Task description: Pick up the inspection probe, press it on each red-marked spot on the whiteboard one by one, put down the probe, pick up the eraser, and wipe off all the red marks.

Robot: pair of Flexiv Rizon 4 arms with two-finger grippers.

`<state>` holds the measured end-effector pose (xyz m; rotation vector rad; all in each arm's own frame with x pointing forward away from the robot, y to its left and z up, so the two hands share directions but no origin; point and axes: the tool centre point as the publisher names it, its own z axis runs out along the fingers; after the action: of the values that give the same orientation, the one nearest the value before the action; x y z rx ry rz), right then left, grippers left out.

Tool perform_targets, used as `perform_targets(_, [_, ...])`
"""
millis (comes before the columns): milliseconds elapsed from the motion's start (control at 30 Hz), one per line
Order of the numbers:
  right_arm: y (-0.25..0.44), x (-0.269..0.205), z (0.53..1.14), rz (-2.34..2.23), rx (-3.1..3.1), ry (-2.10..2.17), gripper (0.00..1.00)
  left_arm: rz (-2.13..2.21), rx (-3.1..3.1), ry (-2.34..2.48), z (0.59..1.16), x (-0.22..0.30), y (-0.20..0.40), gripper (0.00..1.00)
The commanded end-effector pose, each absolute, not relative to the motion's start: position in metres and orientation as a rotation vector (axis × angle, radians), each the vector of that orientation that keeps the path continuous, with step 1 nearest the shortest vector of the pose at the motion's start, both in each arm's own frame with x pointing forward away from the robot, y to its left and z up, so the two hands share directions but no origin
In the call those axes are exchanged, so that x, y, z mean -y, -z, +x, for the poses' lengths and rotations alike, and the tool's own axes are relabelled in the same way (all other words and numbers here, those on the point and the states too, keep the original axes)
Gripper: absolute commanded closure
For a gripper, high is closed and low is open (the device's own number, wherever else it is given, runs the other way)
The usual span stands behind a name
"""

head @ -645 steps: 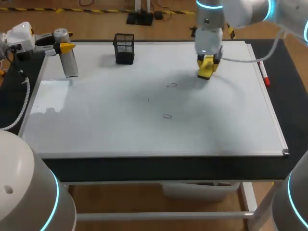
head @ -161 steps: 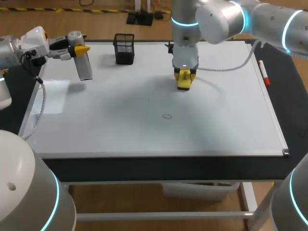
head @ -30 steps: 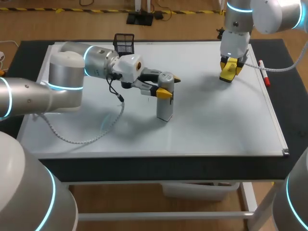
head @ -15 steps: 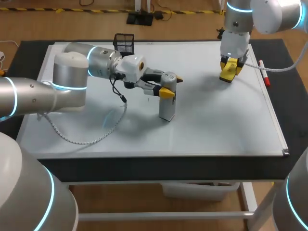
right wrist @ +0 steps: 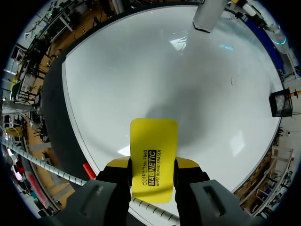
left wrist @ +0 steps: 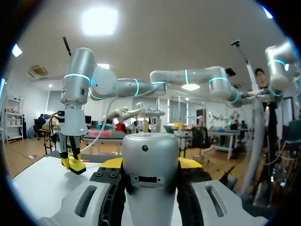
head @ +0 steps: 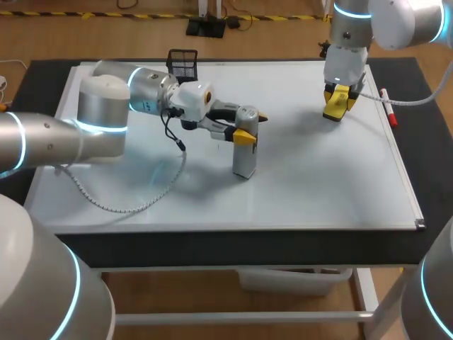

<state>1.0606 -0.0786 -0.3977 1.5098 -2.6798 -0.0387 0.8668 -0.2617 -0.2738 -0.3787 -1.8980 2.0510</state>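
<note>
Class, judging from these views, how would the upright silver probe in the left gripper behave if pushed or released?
The probe looks like smooth metal: probably stiff and fairly heavy. Tall and upright on the whiteboard, it may tip if pushed high. Its round body could slip in the left gripper.

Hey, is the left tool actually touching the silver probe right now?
Touching. The left wrist view shows the probe clamped between both fingers of the left tool, one against each side.

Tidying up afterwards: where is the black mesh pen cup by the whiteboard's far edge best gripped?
Probably from above: the black mesh pen cup stands upright and open-topped, so pinch one wall at its rim, one finger inside, one outside.
</note>
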Motion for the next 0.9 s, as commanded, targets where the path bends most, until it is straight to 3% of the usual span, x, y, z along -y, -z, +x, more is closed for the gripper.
perform_targets(33, [0.3970, 0.0791, 1.0616, 1.511, 2.676, 0.035, 1.00, -0.383, 1.917, -2.041, 0.8655, 0.2599, 0.2740, 1.00])
perform_targets(900, [0.3970, 0.0791, 1.0616, 1.511, 2.676, 0.035, 1.00, -0.403, 1.942, -2.028, 0.8618, 0.2575, 0.2711, 1.00])
